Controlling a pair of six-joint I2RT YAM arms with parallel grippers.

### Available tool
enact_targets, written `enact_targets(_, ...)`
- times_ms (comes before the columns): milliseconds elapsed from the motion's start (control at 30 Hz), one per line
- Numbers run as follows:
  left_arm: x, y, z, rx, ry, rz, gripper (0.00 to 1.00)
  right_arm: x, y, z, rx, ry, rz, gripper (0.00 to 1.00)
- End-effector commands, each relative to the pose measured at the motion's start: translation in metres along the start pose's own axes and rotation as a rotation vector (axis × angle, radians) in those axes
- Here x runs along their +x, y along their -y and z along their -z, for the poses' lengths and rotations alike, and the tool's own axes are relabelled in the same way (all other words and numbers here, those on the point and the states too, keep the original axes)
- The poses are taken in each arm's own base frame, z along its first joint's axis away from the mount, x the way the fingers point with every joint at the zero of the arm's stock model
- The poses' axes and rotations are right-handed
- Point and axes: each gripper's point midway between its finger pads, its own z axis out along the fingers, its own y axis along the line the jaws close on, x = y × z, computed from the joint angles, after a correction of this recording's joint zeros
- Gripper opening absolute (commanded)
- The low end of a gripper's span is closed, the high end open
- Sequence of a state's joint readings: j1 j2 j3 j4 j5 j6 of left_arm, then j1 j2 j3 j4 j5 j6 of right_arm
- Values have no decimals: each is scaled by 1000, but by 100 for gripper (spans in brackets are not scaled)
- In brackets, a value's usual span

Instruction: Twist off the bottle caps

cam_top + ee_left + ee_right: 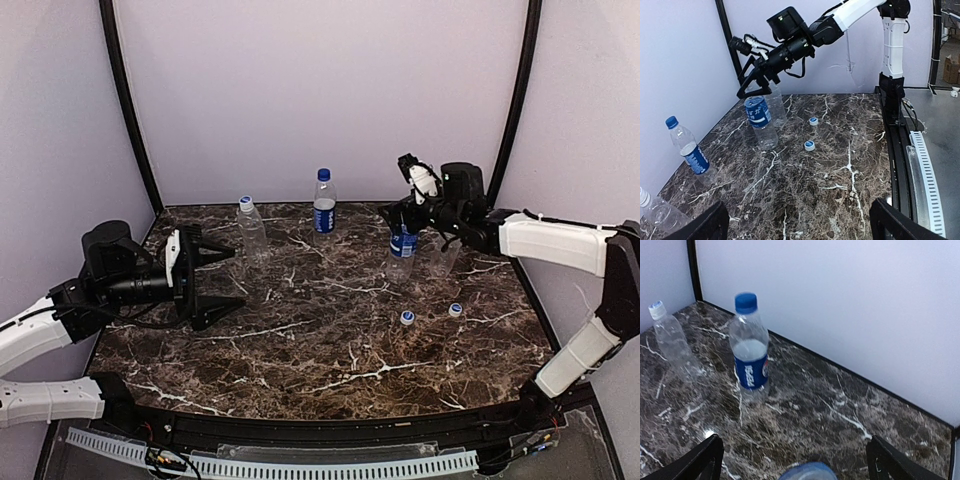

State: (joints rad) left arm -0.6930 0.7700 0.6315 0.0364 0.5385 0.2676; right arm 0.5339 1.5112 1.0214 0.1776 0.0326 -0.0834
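Note:
My right gripper (pixel 402 222) is open and hovers over the top of a blue-labelled bottle (pixel 402 250), its fingers spread on either side of the neck. That top shows blurred and bluish at the bottom of the right wrist view (pixel 807 472). A clear unlabelled bottle (pixel 443 256) stands just right of it. Two loose caps (pixel 407 318) (pixel 455 310) lie on the table in front. A second blue-labelled bottle (pixel 324 207) with a dark blue cap (pixel 745 302) stands at the back. A ribbed bottle (pixel 251 232) has a white cap (pixel 245 201). My left gripper (pixel 238 276) is open and empty.
The dark marble table (pixel 320 360) is closed in by pale walls at the back and sides. A black rail (pixel 300 430) runs along its near edge. The right arm (pixel 550 240) reaches in from the right side.

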Motion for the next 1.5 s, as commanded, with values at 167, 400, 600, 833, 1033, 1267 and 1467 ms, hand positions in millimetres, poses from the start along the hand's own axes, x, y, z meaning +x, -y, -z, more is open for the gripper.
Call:
enact_targets(167,40,-83,40,-466,-26,204,99,-122,-53,23,-381,230,35,95)
enact_targets(400,88,-118,91,-725,-42,391,99,-143,-56,-49,-365,192,-28,90)
enact_targets(600,131,-125,119,-857,-50,520,99,-133,-71,-110,-389,105,-47,90)
enact_targets(833,152,-122,130,-902,-34,560,99,-114,-75,-152,-322,45,-17,90)
enact_targets(1033,150,-120,129,-888,-3,533,99,-100,-73,-162,-262,10,-3,81)
enact_targets(1267,150,-119,128,-881,9,533,99,-89,-79,-170,-282,-13,1,61)
enact_targets(1467,149,-119,128,-876,12,531,98,-85,-83,-178,-304,-23,-1,55)
